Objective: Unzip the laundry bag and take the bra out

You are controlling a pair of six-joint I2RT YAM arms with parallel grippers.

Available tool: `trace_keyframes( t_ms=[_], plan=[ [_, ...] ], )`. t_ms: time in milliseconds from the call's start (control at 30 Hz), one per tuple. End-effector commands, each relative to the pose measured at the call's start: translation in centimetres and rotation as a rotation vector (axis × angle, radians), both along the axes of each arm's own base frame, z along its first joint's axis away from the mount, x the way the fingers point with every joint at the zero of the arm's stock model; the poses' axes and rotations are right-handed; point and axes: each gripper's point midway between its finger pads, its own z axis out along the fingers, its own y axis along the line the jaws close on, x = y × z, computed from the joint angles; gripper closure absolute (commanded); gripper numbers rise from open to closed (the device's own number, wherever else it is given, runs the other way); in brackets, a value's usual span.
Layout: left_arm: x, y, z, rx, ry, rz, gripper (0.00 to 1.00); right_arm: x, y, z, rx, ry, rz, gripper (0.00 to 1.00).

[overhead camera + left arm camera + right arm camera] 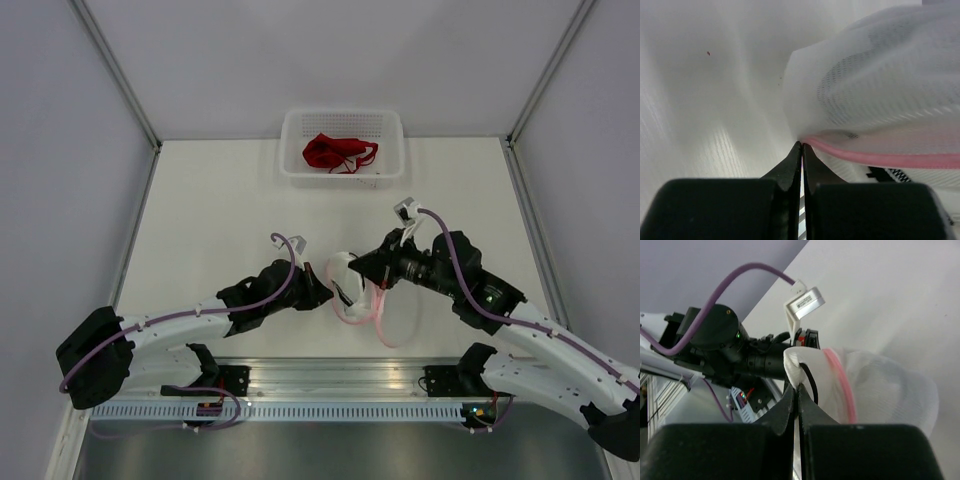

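Observation:
The laundry bag point(347, 272), white mesh with pink zipper trim, hangs between my two grippers near the table's front middle. A pink loop of trim point(383, 318) droops toward the table. My left gripper point(323, 293) is shut on the bag's left edge, its tips point(802, 144) pinching where the pink trim point(890, 159) begins. From the right, my right gripper point(367, 268) is shut on a fold of the white fabric point(799, 365). A black strap point(811, 381) shows inside the bag point(880, 385). A red bra-like garment point(338, 152) lies in the basket.
A clear plastic basket point(293, 150) stands at the back middle of the table. Grey walls close in the left, right and back sides. The left arm point(720, 340) fills the left of the right wrist view, close to the bag.

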Motion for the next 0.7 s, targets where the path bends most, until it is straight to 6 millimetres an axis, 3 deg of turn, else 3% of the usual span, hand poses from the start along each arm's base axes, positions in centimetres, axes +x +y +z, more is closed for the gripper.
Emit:
trace_keyframes(
  t_ms=[0, 67, 133, 333, 467, 500, 533, 667],
  plan=[
    [0.0, 0.3, 0.3, -0.014, 0.001, 0.022, 0.98, -2.6, 1.2, -0.3, -0.039, 0.059, 0.169, 0.99],
    [0.1, 0.3, 0.2, -0.015, 0.001, 0.029, 0.98, -3.5, 1.1, -2.7, -0.108, 0.114, 0.219, 1.00],
    [0.2, 0.3, 0.2, -0.013, 0.000, 0.031, 0.98, -4.3, 1.0, -3.9, -0.140, 0.148, 0.258, 0.99],
    [0.2, 0.2, 0.2, -0.010, 0.002, 0.028, 0.98, -7.2, 1.1, -4.0, -0.111, 0.169, 0.412, 1.00],
    [0.2, 0.3, 0.0, -0.004, 0.005, 0.033, 0.98, -8.0, 0.4, -1.8, -0.063, 0.084, 0.424, 1.00],
    [0.2, 0.3, 0.0, -0.006, 0.004, 0.033, 0.98, -7.4, 0.2, -0.9, -0.055, 0.054, 0.381, 0.99],
    [0.2, 0.3, -0.1, -0.003, 0.008, 0.032, 0.98, -5.3, -0.5, -0.4, -0.067, 0.021, 0.248, 1.00],
    [0.2, 0.1, 0.0, -0.008, 0.010, 0.026, 0.98, -3.0, -2.5, 4.6, -0.001, -0.132, 0.064, 1.00]
  ],
)
